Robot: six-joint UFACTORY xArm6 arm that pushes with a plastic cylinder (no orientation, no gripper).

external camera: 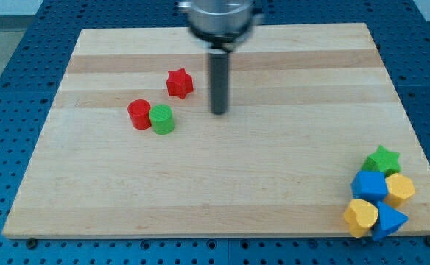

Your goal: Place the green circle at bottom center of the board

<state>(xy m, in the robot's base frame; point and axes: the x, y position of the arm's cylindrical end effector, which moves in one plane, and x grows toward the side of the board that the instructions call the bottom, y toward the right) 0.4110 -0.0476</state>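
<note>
My tip (219, 112) carries no jaws and rests on the surface (274, 191), with the green circle (162, 118) near, toward the view's left.

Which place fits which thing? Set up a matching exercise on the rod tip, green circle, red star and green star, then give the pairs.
Things:
1. my tip
2. green circle
3. red star
4. green star

Places:
A. touching the red circle
B. top of the cluster at the view's bottom right
C. right of the green circle, apart from it
D. up and left of the tip

Pairs: 1-C, 2-A, 3-D, 4-B
</note>
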